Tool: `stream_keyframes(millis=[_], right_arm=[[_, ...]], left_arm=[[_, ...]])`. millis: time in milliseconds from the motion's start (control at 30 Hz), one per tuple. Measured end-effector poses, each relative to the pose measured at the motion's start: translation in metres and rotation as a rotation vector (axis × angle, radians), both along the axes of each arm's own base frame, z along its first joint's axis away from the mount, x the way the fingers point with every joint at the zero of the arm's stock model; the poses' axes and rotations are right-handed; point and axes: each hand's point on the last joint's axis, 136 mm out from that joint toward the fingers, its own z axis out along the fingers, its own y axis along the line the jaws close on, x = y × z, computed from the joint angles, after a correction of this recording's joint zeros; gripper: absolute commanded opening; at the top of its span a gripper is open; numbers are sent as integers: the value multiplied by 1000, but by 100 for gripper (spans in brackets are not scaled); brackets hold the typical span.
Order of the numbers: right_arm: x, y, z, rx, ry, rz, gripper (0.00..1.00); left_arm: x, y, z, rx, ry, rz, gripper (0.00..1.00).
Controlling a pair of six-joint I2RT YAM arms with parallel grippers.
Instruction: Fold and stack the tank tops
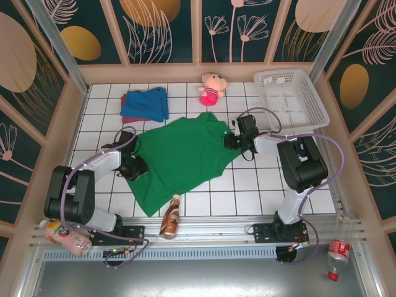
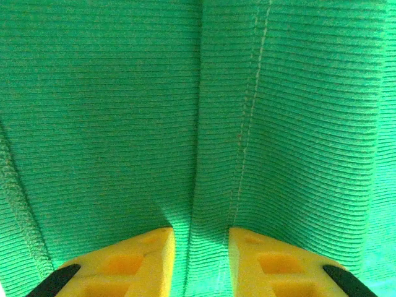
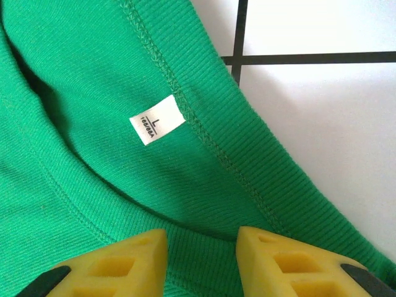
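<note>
The green tank top [image 1: 185, 158], spread at the centre of the table [image 1: 204, 201], looks light and limp, best pinched at hems: left gripper [image 2: 201, 263] at its 9 o'clock edge straddles a pleat, clamped or not I cannot tell; right gripper [image 3: 201, 260] open over the 2 o'clock neckline.
</note>
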Motion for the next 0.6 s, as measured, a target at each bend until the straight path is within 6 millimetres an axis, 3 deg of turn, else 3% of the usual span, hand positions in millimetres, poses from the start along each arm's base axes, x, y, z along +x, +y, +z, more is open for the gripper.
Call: stream_keyframes(millis=[200, 400, 600], right_arm=[[0, -6, 0, -1, 3, -12, 36], [-1, -8, 0, -2, 4, -17, 35], [-3, -11, -1, -3, 6, -22, 34]], left_arm=[[1, 1, -1, 10, 3, -5, 14], [5, 1, -1, 11, 1, -6, 13], [18, 2, 8, 23, -28, -2, 19]])
